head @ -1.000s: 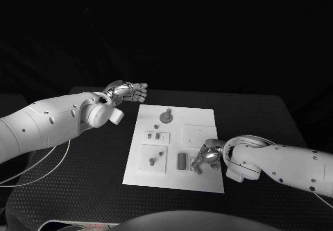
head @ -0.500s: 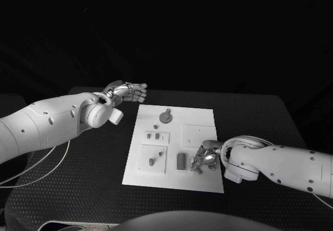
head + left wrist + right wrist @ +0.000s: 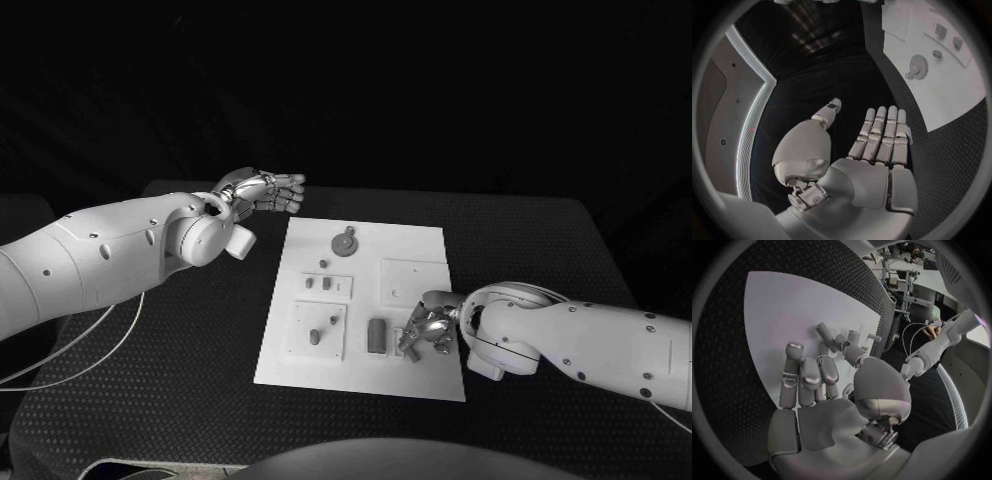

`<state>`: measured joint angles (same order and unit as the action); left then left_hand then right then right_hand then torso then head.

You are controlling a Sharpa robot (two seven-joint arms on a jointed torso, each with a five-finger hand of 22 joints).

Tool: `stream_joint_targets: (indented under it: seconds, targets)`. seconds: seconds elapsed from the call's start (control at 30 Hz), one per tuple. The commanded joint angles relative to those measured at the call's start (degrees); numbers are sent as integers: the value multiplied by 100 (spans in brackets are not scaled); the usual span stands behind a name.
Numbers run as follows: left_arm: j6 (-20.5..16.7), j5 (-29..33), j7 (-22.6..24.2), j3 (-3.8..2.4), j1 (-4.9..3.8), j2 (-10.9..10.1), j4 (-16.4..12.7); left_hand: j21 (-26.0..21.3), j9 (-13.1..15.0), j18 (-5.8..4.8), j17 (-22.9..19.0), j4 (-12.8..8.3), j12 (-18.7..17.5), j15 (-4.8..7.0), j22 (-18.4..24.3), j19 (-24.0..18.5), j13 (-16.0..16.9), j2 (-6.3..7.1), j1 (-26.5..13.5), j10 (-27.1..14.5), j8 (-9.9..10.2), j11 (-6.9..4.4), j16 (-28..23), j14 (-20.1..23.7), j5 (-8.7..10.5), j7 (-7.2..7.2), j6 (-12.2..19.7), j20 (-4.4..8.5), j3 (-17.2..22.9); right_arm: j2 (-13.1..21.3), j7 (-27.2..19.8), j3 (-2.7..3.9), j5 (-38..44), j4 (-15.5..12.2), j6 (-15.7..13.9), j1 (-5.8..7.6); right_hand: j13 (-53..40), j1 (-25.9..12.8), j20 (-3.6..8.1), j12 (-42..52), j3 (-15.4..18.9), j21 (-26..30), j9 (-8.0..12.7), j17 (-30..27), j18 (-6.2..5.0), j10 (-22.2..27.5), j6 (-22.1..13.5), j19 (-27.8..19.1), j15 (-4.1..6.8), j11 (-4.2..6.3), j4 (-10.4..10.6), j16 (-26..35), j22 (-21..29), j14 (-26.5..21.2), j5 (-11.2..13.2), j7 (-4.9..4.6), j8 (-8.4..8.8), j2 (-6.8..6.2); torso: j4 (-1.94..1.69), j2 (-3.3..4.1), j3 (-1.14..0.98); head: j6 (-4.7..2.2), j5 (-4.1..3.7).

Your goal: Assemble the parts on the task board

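The white task board (image 3: 364, 245) lies in the middle of the black table. On it stand a round grey part (image 3: 345, 240), a slotted block (image 3: 327, 285), a dark oblong part (image 3: 378, 335) and a square plate (image 3: 415, 280). My right hand (image 3: 430, 326) is bent down over the board's near right area, and its thumb and fingers (image 3: 856, 354) pinch a small grey part (image 3: 841, 341) that touches the board (image 3: 786, 305). My left hand (image 3: 268, 189) hovers beyond the board's far left corner with nothing in it, fingers straight (image 3: 882, 132). The round part (image 3: 917, 66) also shows in the left wrist view.
A low plate with two small pieces (image 3: 320, 328) sits at the board's near left. A tiny peg (image 3: 326, 264) stands near the slotted block. Black table (image 3: 202, 330) surrounds the board on every side, and a cable (image 3: 87, 335) trails at the near left.
My right hand has stayed still over the small part near the board's front edge. The left hand and the other parts have not moved.
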<state>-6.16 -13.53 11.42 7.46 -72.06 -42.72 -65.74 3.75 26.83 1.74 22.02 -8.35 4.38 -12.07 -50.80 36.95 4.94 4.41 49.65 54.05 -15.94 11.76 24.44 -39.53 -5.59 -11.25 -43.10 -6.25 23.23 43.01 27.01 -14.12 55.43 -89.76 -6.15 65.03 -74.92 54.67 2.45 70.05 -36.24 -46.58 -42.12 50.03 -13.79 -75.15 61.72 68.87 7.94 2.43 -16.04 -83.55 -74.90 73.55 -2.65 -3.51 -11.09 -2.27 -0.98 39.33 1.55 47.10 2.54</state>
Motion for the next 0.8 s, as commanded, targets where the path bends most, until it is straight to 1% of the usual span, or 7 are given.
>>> stream_joint_targets:
  seconds: [0.03,0.27,0.4,0.5,0.6,0.73,0.8]
  targets:
    - [51,12,32,-3,-5,2,-15,23,-10,34,7,-34,22,0,6,-7,-10,-77,1,44,-27,1,-29,-35,-5,-95,-54,-14,5,22,-39,-6,-222,0,-79,-9,-109,14,-28,38,1,3,-4,8,-121,-27,115,-10,20,-20,-35,-2,-115,17,-7,-56,-38,88,1,0,-2,2,7]
    - [45,11,27,-3,-6,-5,-22,23,-10,33,9,-39,22,-1,6,-8,-12,-85,2,44,-28,1,-30,-36,-8,-95,-55,-14,4,114,-43,-5,-348,-101,-222,-2,-134,-50,-31,75,38,-1,5,24,-121,-58,166,-12,32,-4,-41,-10,-112,22,-7,-40,-55,97,8,-1,-3,-3,13]
    - [43,0,24,-3,-6,-9,-22,23,-10,32,11,-47,22,0,7,-10,-14,-89,6,45,-29,0,-30,-36,-10,-94,-57,-14,3,151,56,-5,-448,-150,-401,15,-142,-87,-30,89,55,-4,15,36,-121,-72,202,-9,41,8,-40,-15,-111,27,-7,-28,-66,85,6,-1,0,-11,7]
    - [52,-1,15,-2,-6,-15,-27,23,-11,31,12,-54,22,0,8,-12,-15,-94,10,45,-29,1,-32,-37,-13,-94,-58,-14,2,178,187,-4,-513,-193,-536,47,-164,-126,-27,121,65,-8,27,51,-121,-101,236,-2,52,20,-32,-21,-109,33,-8,-16,-74,85,6,-3,2,-10,5]
    - [56,-2,5,-2,-7,-14,-24,23,-11,31,13,-58,22,0,8,-12,-16,-95,11,46,-30,1,-32,-37,-14,-93,-58,-14,1,177,292,-4,-620,-204,-643,97,-176,-165,-23,141,74,-12,39,72,-121,-121,262,6,61,30,-26,-29,-108,43,-7,-6,-79,87,4,-1,-1,-8,4]
    - [59,-2,-3,-1,-7,-12,-28,23,-11,30,14,-62,22,0,8,-13,-17,-95,12,46,-30,1,-32,-38,-15,-93,-59,-14,0,157,375,-5,-903,-213,-699,124,-188,-225,-21,160,85,-15,54,83,-121,-143,291,13,71,41,-12,-36,-105,48,-7,4,-84,92,1,-4,2,-12,2]
    - [57,-2,-2,-1,-7,-12,-28,23,-11,30,14,-64,22,0,9,-13,-17,-95,13,46,-31,1,-33,-38,-16,-93,-60,-14,-1,127,417,-5,-915,-193,-661,126,-201,-300,-20,180,95,-17,70,98,-121,-165,312,20,79,48,12,-43,-103,55,-7,11,-84,114,2,0,1,-16,1]
